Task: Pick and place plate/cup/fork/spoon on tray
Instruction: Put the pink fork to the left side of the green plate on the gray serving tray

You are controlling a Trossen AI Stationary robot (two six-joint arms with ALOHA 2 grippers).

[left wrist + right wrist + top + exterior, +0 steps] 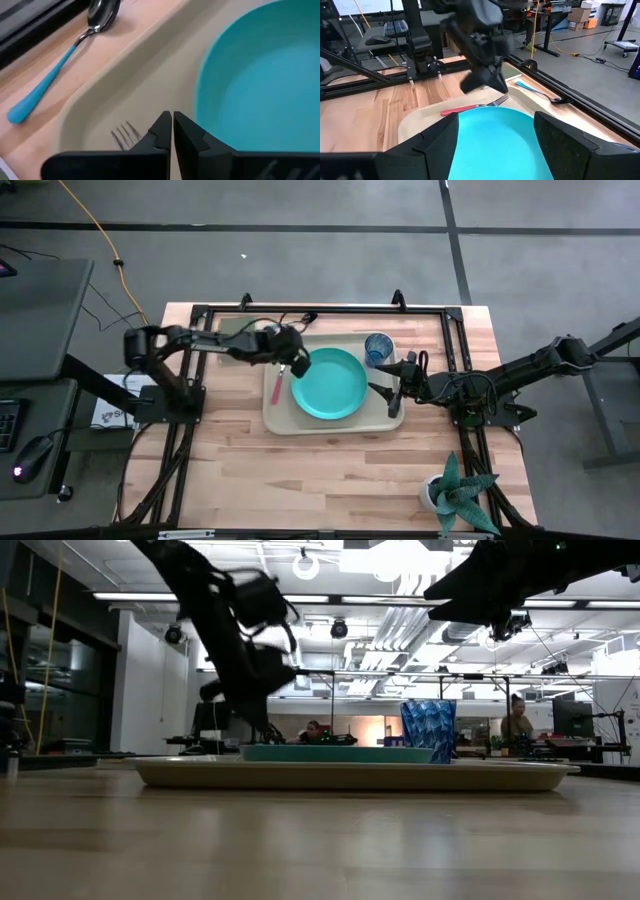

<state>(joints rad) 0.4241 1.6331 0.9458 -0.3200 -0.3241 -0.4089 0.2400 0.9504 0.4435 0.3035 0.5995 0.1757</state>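
Note:
The beige tray (pixel 385 420) holds the teal plate (pixel 330 383), the blue cup (pixel 378 348) at its far right, and the red-handled fork (pixel 277 387), which lies flat along its left side with its tines (pixel 125 135) beside the plate. The blue-handled spoon (pixel 55 75) lies on the wood just beyond the tray's far rim and also shows in the right wrist view (pixel 540 92). My left gripper (pixel 298 363) is shut and empty, a little above the fork (pixel 475 106). My right gripper (pixel 395 392) is open over the tray's right part, by the plate's right edge.
An olive-green square (pixel 232 326) lies by the tray's far left corner. A potted plant (pixel 455 495) stands at the near right corner. A black frame (pixel 320 310) runs along the table's far and side edges. Bare wood (pixel 320 480) lies near the tray.

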